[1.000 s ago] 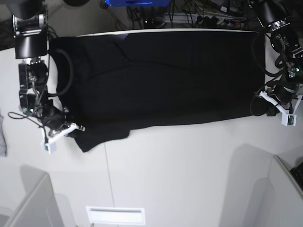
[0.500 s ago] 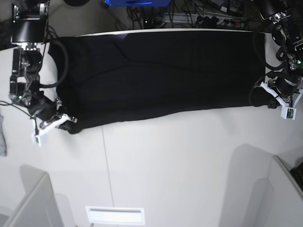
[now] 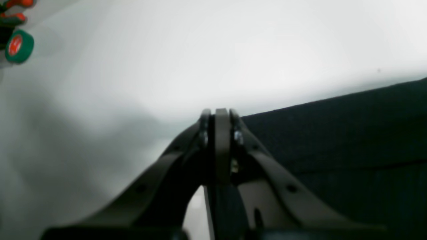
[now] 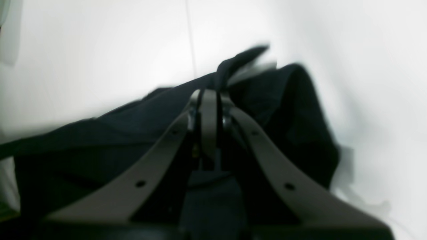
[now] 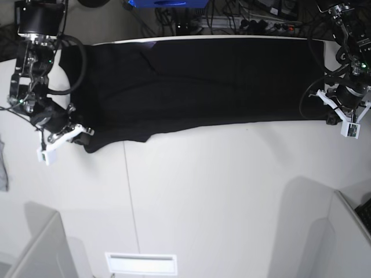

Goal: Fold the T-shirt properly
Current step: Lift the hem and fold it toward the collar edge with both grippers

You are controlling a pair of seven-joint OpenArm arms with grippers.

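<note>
The black T-shirt (image 5: 197, 81) lies stretched in a wide band along the far side of the white table (image 5: 220, 197); no print shows. My right gripper (image 5: 86, 134), at the base view's left, is shut on a bunched corner of the shirt. The right wrist view shows its tips (image 4: 208, 95) pinching black cloth (image 4: 293, 110). My left gripper (image 5: 330, 119), at the base view's right, is shut at the shirt's other near corner. The left wrist view shows its tips (image 3: 217, 113) closed at the cloth's edge (image 3: 333, 133).
A small grey cloth scrap (image 5: 3, 165) lies at the table's left edge. A green and red tape roll (image 3: 18, 46) sits far left in the left wrist view. Cables (image 5: 232, 20) run behind the table. Grey partitions (image 5: 40, 249) stand at the near corners, with a white slot (image 5: 141, 263) between them.
Both grippers have moved toward the far edge with the shirt's near corners. The shirt's near edge has been drawn back, so the black band is narrower.
</note>
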